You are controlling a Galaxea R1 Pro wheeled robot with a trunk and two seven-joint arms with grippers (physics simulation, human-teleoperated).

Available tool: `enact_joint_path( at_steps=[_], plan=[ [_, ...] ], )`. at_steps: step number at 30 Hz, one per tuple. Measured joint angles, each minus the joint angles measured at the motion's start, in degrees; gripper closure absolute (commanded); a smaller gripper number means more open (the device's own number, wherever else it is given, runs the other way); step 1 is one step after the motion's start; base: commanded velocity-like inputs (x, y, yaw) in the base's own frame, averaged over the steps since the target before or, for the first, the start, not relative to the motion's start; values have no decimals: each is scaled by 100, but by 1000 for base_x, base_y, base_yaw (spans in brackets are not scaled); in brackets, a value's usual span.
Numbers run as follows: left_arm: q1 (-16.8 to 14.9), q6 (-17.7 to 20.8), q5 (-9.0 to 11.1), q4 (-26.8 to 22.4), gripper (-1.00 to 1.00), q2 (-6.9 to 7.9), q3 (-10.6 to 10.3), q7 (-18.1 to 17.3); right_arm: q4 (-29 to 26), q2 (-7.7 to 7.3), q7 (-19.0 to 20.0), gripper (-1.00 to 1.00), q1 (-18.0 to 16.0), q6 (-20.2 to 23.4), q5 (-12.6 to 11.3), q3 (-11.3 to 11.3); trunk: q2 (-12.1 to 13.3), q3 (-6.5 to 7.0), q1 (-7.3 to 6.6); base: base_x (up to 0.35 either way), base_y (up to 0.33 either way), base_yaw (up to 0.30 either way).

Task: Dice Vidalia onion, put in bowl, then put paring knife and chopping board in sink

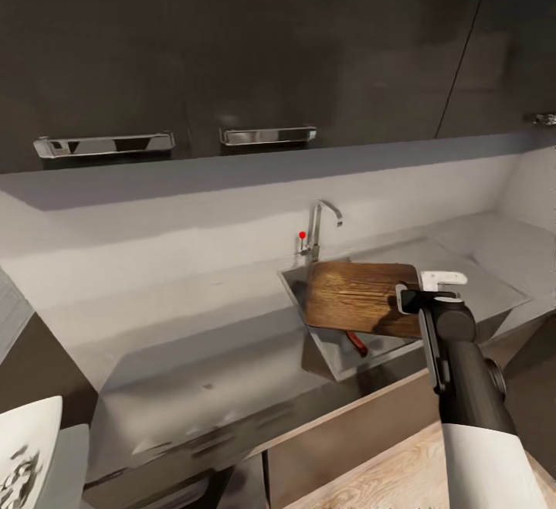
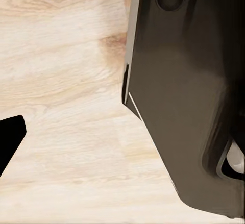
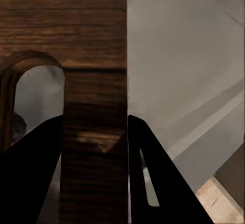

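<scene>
Gripping chopping board (image 1: pixel 357 298) by its handle end — right gripper (image 1: pixel 421 290), jaws clamped; board tilted over sink (image 1: pixel 328 354), paring knife (image 1: pixel 357 343) beneath.

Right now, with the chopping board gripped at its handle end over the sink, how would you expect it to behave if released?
The chopping board looks rigid wood, so it probably won't flex. Held by the right gripper at one end only, it would likely tip down into the sink. It may land on the paring knife beneath.
</scene>
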Motion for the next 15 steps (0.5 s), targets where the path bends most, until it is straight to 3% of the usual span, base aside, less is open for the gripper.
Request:
enact_joint_path(
  at_steps=[1, 3, 6, 15],
  plan=[
    [0, -2, -1, 1, -100, -3, 0, -3, 1, 18, 4, 100, -1, -5, -173, 5, -1, 1, 0, 0, 0, -6],
    [0, -3, 0, 0, -100, -10, 0, -5, 1, 29, 0, 100, -1, 0, -103, 1, 0, 0, 0, 0, 0, -3],
    [0, -3, 0, 0, -100, -16, -1, -13, 1, 41, 2, 100, -1, -3, -276, 6, -1, 0, 0, 0, -13, 49],
    [1, -4, -5, -1, -100, -85, 0, -19, 3, 47, -6, 100, -2, -1, -284, 8, -2, 0, -2, 122, -215, 259]
  ],
)
